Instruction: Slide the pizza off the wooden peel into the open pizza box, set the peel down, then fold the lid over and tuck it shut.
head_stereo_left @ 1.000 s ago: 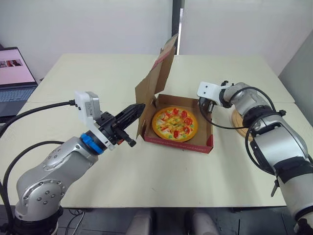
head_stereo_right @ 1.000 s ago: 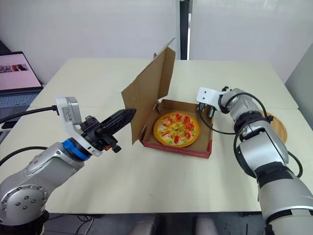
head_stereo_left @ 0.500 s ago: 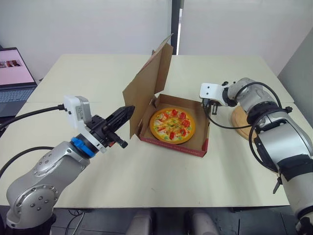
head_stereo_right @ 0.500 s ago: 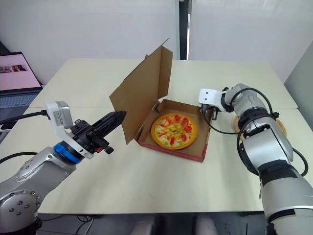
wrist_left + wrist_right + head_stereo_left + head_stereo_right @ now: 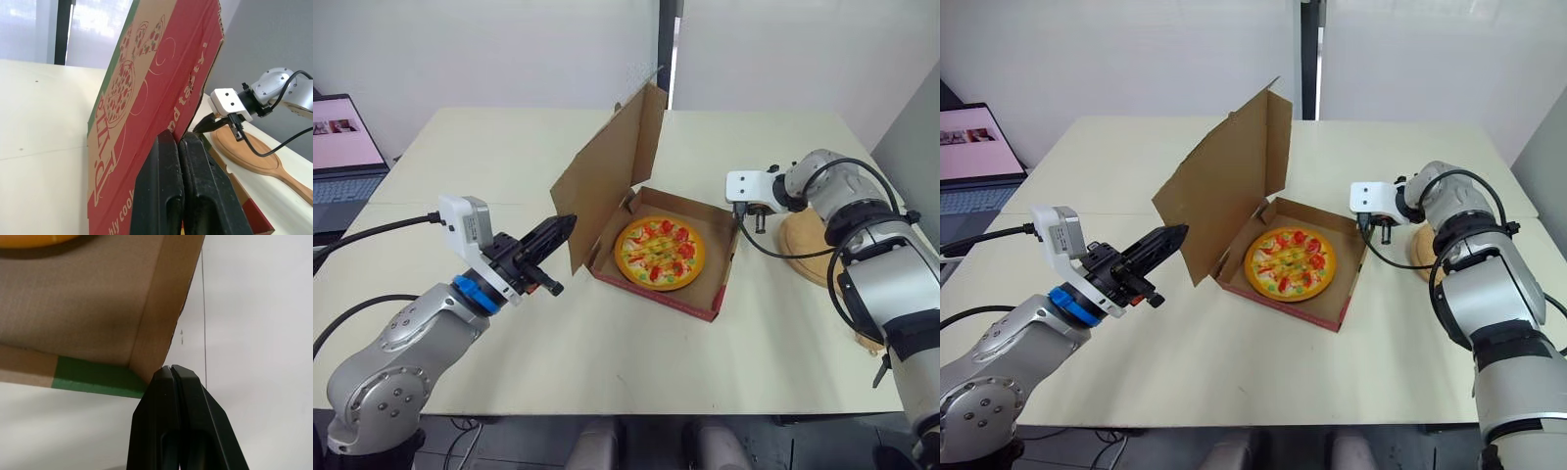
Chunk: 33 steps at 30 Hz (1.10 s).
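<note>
Pizza: the pizza (image 5: 660, 252) lay flat inside the base of the pizza box (image 5: 725, 272), roughly centred, with its toppings facing up.
Pizza box: the base sat on the table (image 5: 636, 362), between the two arms and turned at an angle to the table's edges. Its near outer wall was red.
Lid: the lid (image 5: 607, 176) stood raised from the box's left-hand side, steep and not folded over. Its plain brown inner face was turned toward the pizza. Its printed red-and-green outer face was turned toward the left arm.
Left gripper: the left gripper (image 5: 178, 137) had its two black fingers pressed together with nothing between them. The tips pointed at the lower part of the lid's printed face. Contact could not be confirmed from any view.
Right gripper: the right gripper (image 5: 172, 368) likewise had its fingers closed flat against each other and held nothing. The tips were at the outside of the box's far right corner, just beside a green strip on the cardboard.
Wooden peel: the wooden peel (image 5: 803, 250) lay flat on the table to the right of the box, apart from it, with its handle running toward the table's near right edge.
Surroundings: an open laptop (image 5: 337, 157) stood at the far left, well apart from the box.
</note>
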Motion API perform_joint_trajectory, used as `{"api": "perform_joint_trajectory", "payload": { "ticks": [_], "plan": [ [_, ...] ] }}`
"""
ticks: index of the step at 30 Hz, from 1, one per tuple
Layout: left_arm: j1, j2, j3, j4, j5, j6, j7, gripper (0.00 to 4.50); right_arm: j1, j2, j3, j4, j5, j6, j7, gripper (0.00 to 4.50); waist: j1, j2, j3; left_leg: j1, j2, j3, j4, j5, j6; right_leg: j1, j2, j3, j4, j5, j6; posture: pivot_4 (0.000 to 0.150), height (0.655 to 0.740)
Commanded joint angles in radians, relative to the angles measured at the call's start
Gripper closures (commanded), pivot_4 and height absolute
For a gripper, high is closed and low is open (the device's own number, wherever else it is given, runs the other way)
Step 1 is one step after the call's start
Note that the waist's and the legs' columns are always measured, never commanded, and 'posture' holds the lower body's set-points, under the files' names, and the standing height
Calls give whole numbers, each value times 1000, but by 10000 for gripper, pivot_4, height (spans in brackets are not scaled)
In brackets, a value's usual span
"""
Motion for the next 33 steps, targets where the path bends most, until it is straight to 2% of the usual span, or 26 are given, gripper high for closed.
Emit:
{"api": "perform_joint_trajectory", "payload": {
  "ticks": [1, 7, 13, 22, 27, 33],
  "plan": [
    [-28, -4, 6, 11, 24, -25, -37, 45000, 21, -26, 2, -14, -5, -23, 71, 44745, 0, 0, 0, 0, 0, 0, 0, 0, 0, 0, 0, 0, 0, 0, 0, 1500, 7281],
    [-41, -9, 8, 50, 57, -24, -79, 45000, 31, -55, -14, -35, 9, -37, 115, 44745, 1, 0, 0, 0, 0, 0, 0, 0, 0, 0, 0, 0, 0, 0, 0, 1500, 7281],
    [-77, -11, -3, 96, 94, -19, -126, 45000, 50, -86, -36, -96, 47, -47, 239, 44745, 2, 0, 0, 0, 0, 0, 0, 0, 0, 0, 0, 0, 0, 0, 0, 1500, 7281],
    [-189, -10, -34, 214, 171, -22, -219, 45000, 146, -130, -73, -317, 147, 35, 456, 44745, -1, 0, 0, 0, 0, -1, 0, 0, 0, 0, 0, -1, 0, 0, 0, 1500, 7281],
    [-292, -10, -62, 322, 225, -25, -291, 45000, 282, -210, -99, -601, 226, 148, 552, 44745, 11, 0, 0, -1, 0, -2, 0, 0, 0, 0, 0, -2, 0, 0, 0, 1500, 7281],
    [-374, -39, -99, 429, 296, -42, -364, 45000, 474, -331, -120, -1006, 384, 373, 560, 44745, 14, 0, 0, -1, 0, -2, 0, 0, 0, 0, -1, -2, 0, 0, 0, 1500, 7281]
  ]
}}
